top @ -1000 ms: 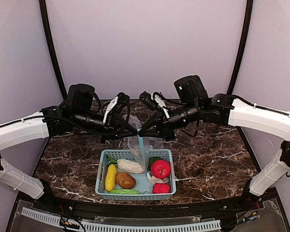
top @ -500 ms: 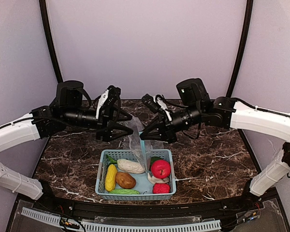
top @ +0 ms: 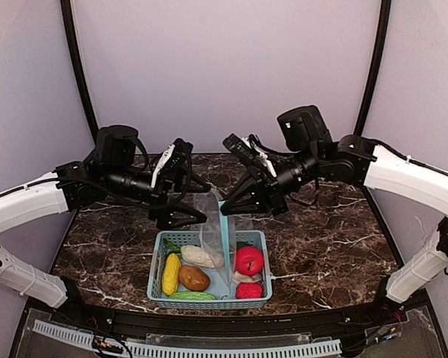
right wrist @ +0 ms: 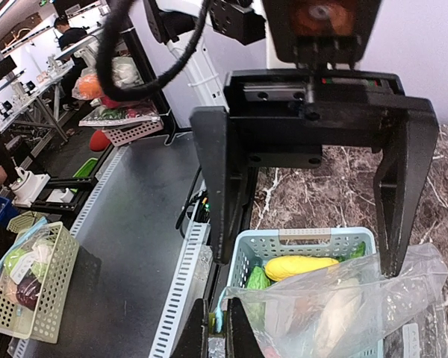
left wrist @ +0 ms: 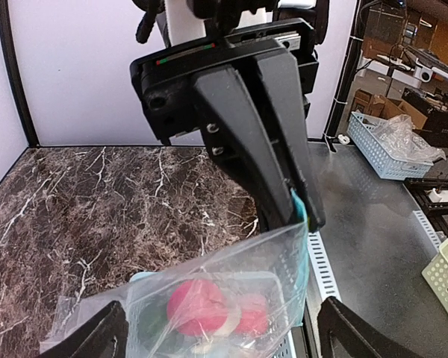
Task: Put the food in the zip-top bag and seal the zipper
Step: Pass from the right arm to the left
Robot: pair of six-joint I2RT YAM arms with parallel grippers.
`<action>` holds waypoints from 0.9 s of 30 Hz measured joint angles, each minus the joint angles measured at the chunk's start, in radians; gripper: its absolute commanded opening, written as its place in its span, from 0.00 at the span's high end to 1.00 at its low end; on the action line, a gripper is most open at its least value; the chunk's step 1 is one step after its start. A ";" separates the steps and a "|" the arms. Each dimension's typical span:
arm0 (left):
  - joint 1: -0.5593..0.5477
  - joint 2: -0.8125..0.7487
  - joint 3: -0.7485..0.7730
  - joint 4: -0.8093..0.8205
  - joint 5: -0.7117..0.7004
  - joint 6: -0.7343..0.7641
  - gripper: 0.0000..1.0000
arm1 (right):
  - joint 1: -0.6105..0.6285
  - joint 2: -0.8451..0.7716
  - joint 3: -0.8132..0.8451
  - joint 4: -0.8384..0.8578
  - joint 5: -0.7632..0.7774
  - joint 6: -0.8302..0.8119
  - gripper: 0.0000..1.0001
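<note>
**Inspector:** State of the right gripper?

**Recorder:** Fingers clenched on the top edge of the zip-top bag, at its teal zipper strip. The right wrist view confirms it.

**Inspector:** And the left gripper?

**Recorder:** Fingers released and spread wide, just beside the bag at its 9 o'clock. I cannot tell whether they touch it.

**Inspector:** Position of the bag?

**Recorder:** It hangs from the right fingers. Its lower end sits inside the light blue basket, which stands at 6 o'clock on the tabletop.

**Inspector:** Location of the food?

**Recorder:** All noted in the basket.
- The corn lies at 9 o'clock.
- The potato is just beside the corn.
- The radish is near 11 o'clock.
- The green pod lies along the 7 o'clock rim.
- The apple is at 2 o'clock.
- The small red fruit is at 4 o'clock.
- The mushroom sits between the apple and the small red fruit.
- The dark green fruit is at 1 o'clock, partly hidden.
</note>
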 measured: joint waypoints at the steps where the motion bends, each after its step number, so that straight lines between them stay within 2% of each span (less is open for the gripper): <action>1: 0.000 -0.003 0.000 -0.001 -0.002 0.000 0.09 | 0.000 -0.004 0.004 -0.005 -0.008 -0.003 1.00; 8: 0.000 -0.059 0.000 0.003 0.001 -0.006 0.06 | 0.004 -0.023 0.047 -0.035 -0.021 -0.025 1.00; 19: 0.000 -0.044 0.000 0.006 0.036 -0.025 0.06 | 0.004 0.089 0.058 -0.115 -0.019 -0.036 1.00; 23: -0.005 -0.006 0.000 0.011 0.052 -0.034 0.10 | 0.004 0.091 0.058 -0.122 -0.019 -0.042 1.00; 27: -0.013 0.029 0.000 0.011 0.063 -0.044 0.22 | 0.004 0.091 0.058 -0.121 -0.019 -0.045 1.00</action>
